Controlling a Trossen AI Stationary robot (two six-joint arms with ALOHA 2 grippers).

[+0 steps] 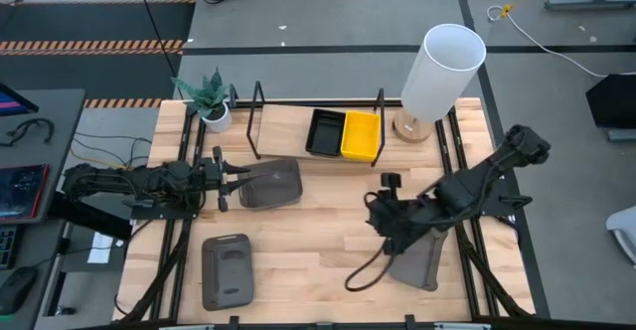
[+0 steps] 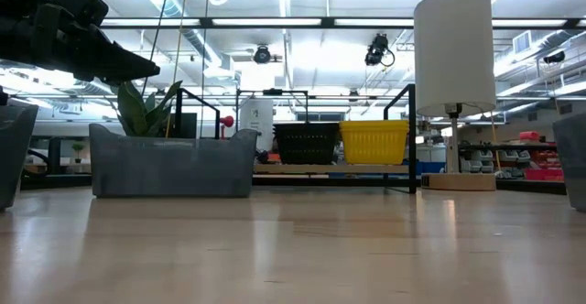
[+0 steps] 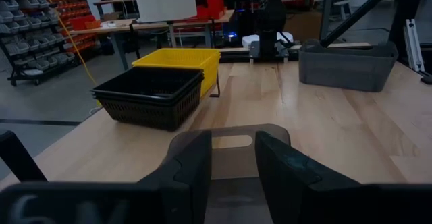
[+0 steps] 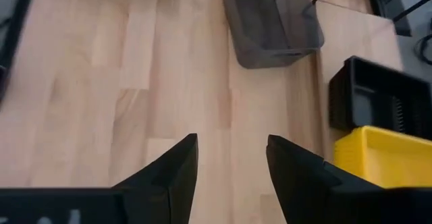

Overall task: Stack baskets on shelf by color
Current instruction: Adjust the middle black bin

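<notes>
A dark grey basket (image 1: 270,183) (image 2: 172,162) stands flat on the table by its bottom. My left gripper (image 1: 241,181) (image 3: 229,143) is at its left end, fingers a little apart. The low view shows this gripper (image 2: 151,66) above the rim. The basket's end wall with its slot (image 3: 229,142) shows between the fingers. My right gripper (image 1: 383,216) (image 4: 229,146) is open over bare table. The shelf (image 1: 283,126) carries a black basket (image 1: 325,131) (image 3: 152,96) and a yellow basket (image 1: 360,136) (image 3: 182,59) side by side.
A second grey basket (image 1: 227,270) lies near the table's near edge. A third grey basket (image 1: 417,262) sits under my right arm. A white lamp (image 1: 437,72) stands right of the shelf and a potted plant (image 1: 209,101) left of it. Bare wood lies mid-table.
</notes>
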